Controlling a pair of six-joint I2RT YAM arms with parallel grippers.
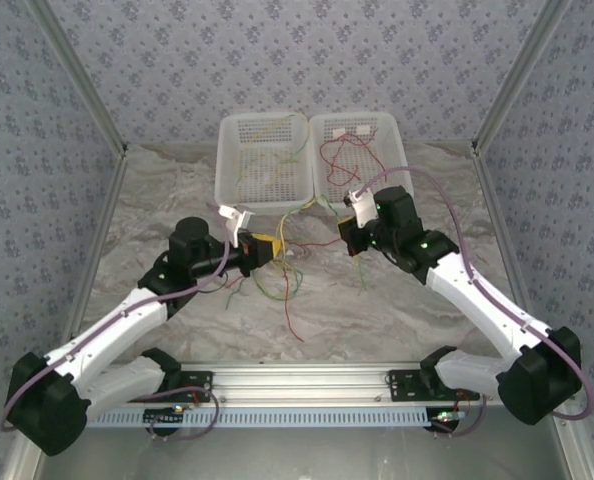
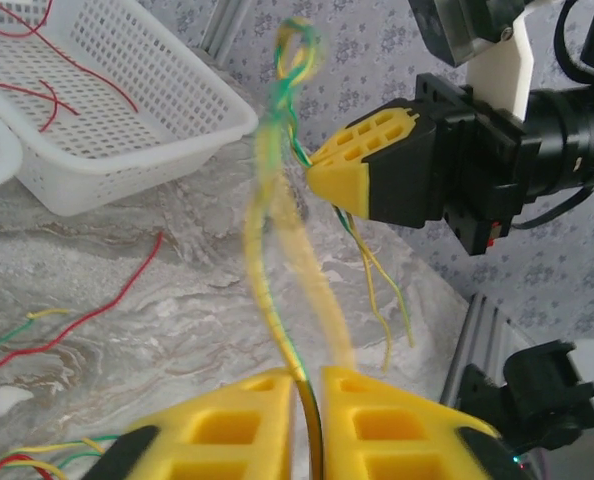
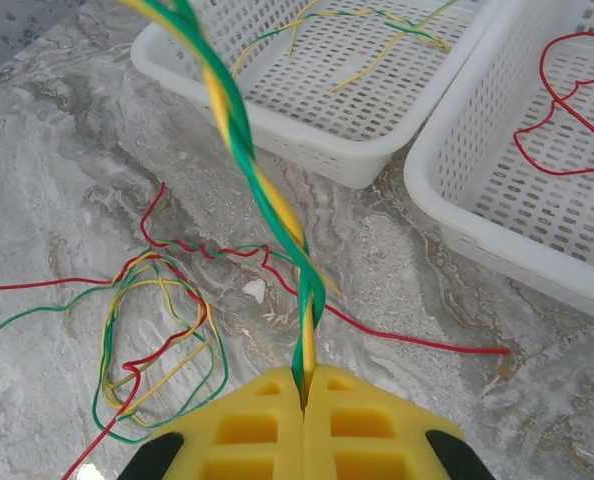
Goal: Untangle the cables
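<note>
Thin green-and-yellow cables, twisted like rope, run left-right between the arms. Left fingers are closing on that twist and right fingers pinch it.

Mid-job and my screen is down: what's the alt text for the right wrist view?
The right pincer is shut on a twisted green-and-yellow cable pair that runs up and to the left. Behind it, loose red, green and yellow cables lie on the marble table in front of two white baskets.
</note>
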